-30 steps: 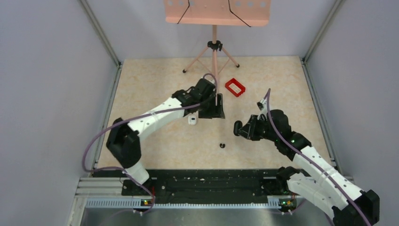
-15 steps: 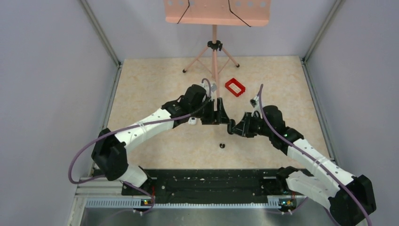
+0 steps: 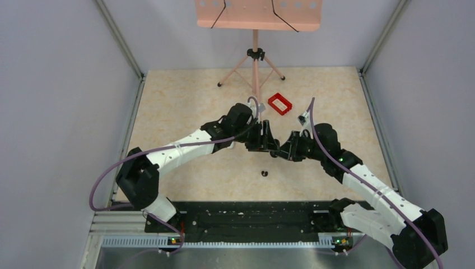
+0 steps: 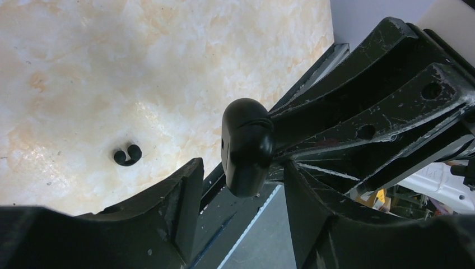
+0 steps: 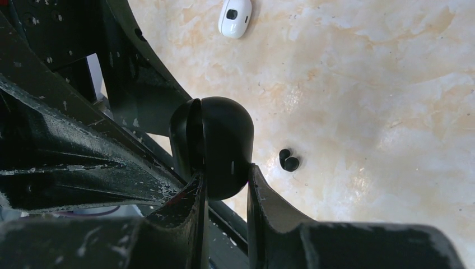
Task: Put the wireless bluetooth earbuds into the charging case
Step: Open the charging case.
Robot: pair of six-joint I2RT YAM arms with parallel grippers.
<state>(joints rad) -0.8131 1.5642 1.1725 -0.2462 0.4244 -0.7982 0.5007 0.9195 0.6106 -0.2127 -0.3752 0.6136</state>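
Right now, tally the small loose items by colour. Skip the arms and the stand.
Black: 2 (charging case, earbud)
White: 1 (rounded case)
Red: 1 (rectangular frame)
Total: 4

the 2 grippers meet over the middle of the table [image 3: 185, 101], the left gripper [image 3: 263, 138] on the left and the right gripper [image 3: 284, 150] on the right. the case [image 3: 275, 147] sits off the table between the right gripper's fingers, its other end between the left gripper's fingers. the earbud [image 3: 265, 173] lies on the table just in front of the case, toward the bases. the frame [image 3: 280, 103] lies behind the grippers, right of the stand [image 3: 255, 56] at the back. a small box [image 5: 235, 17] lies on the table past the case, on the left gripper's side.
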